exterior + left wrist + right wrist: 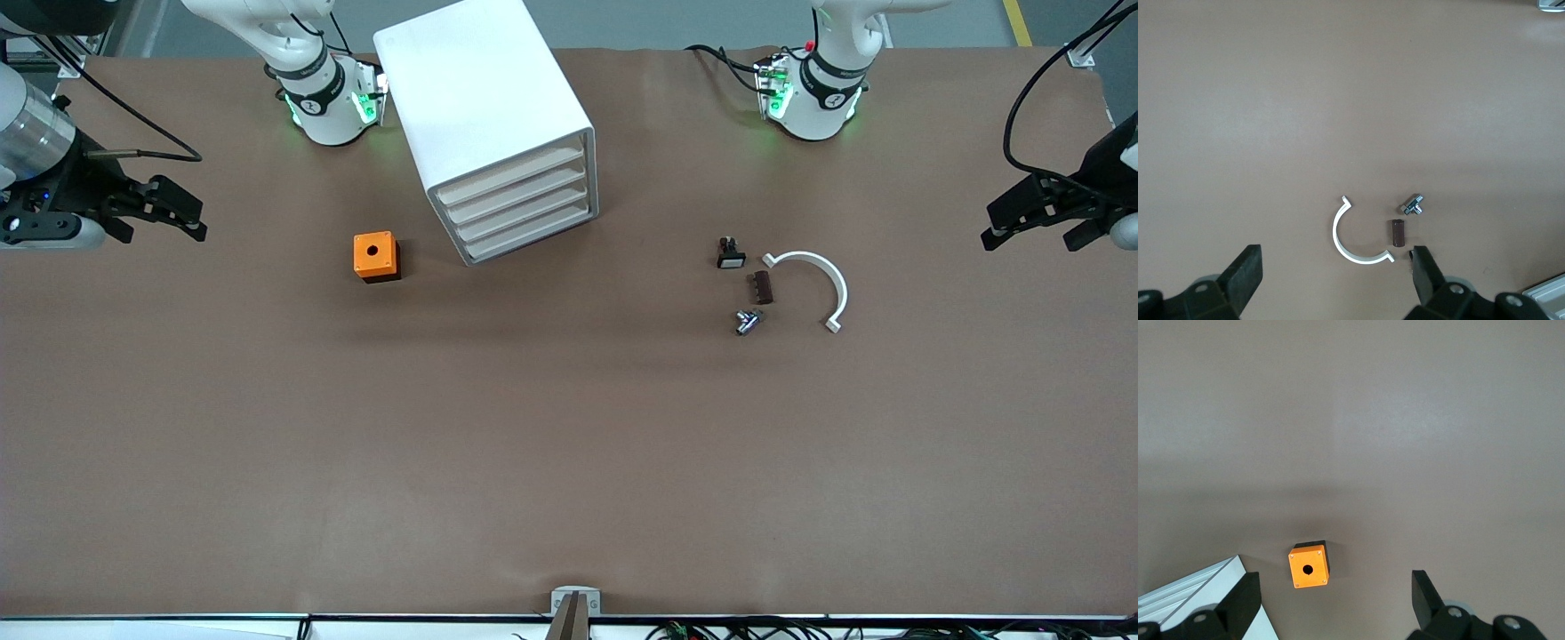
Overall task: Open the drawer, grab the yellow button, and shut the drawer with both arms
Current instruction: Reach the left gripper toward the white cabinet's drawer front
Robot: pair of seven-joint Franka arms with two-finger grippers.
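Observation:
The white cabinet (484,107) stands between the two arm bases. Its uppermost drawer (511,175) is shut, like the three below it. The button is hidden from every view. My right gripper (160,222) is open and empty, held up over the right arm's end of the table. In the right wrist view (1335,597) its jaws stand wide apart with the orange box showing between them. My left gripper (1036,236) is open and empty over the left arm's end. In the left wrist view (1335,273) its jaws stand wide apart.
An orange box with a hole (376,256) (1308,567) sits beside the cabinet toward the right arm's end. Toward the left arm's end lie a small black part with a white face (730,254), a brown block (763,287), a silver metal part (747,322) and a white curved clip (813,284).

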